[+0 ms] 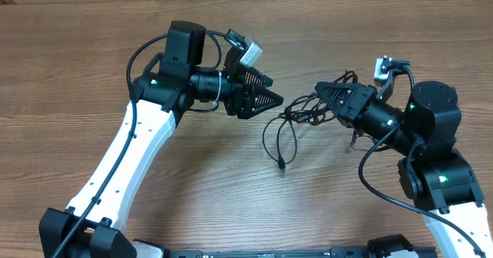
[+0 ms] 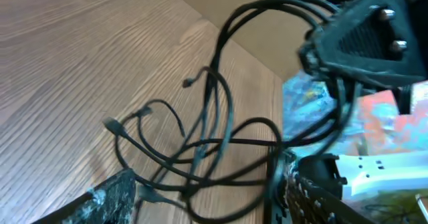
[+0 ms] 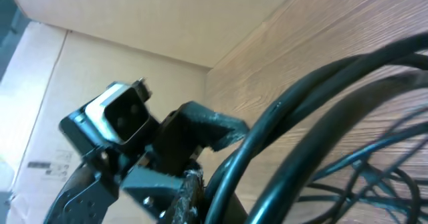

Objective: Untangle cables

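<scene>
The cables (image 1: 296, 113) are thin black cords bunched in loops at mid-table, and one strand trails down to a small plug (image 1: 282, 165). My right gripper (image 1: 323, 93) is shut on the right side of the bunch and lifts several strands. The right wrist view shows those thick-looking cables (image 3: 301, 117) running out of the right gripper (image 3: 200, 197). My left gripper (image 1: 276, 90) is open just left of the bunch, its tips close to the nearest loop. In the left wrist view the cables (image 2: 200, 140) spread between and beyond the left gripper's (image 2: 204, 197) two fingers, which are not touching them.
The wooden table (image 1: 92, 73) spans the whole view, with a cardboard wall (image 3: 134, 17) behind it. Both arms lean in towards the middle. The left arm's wrist camera (image 3: 119, 117) faces the right gripper at close range.
</scene>
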Action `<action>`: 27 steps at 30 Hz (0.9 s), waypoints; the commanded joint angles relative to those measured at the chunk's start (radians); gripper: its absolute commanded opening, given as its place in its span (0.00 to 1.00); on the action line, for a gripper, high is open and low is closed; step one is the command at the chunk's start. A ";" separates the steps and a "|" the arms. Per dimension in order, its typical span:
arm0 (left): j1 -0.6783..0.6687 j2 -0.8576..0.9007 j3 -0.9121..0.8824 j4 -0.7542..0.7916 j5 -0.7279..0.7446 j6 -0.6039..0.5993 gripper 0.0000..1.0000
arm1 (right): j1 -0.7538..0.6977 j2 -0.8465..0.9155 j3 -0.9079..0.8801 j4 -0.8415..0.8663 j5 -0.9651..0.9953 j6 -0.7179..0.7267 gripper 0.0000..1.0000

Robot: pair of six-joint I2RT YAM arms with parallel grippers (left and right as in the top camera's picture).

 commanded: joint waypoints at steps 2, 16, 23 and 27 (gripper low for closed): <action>-0.014 -0.025 0.006 0.005 -0.024 -0.055 0.72 | 0.001 -0.008 0.037 0.083 -0.114 -0.022 0.04; -0.026 -0.025 0.006 0.000 0.134 0.212 0.80 | -0.085 0.004 0.037 0.092 0.003 0.203 0.04; -0.084 -0.025 0.006 -0.024 0.075 0.373 0.86 | -0.085 0.005 0.037 0.132 -0.055 0.251 0.04; -0.116 -0.024 0.005 -0.024 -0.118 0.336 0.87 | -0.085 0.005 0.037 0.168 -0.122 0.277 0.04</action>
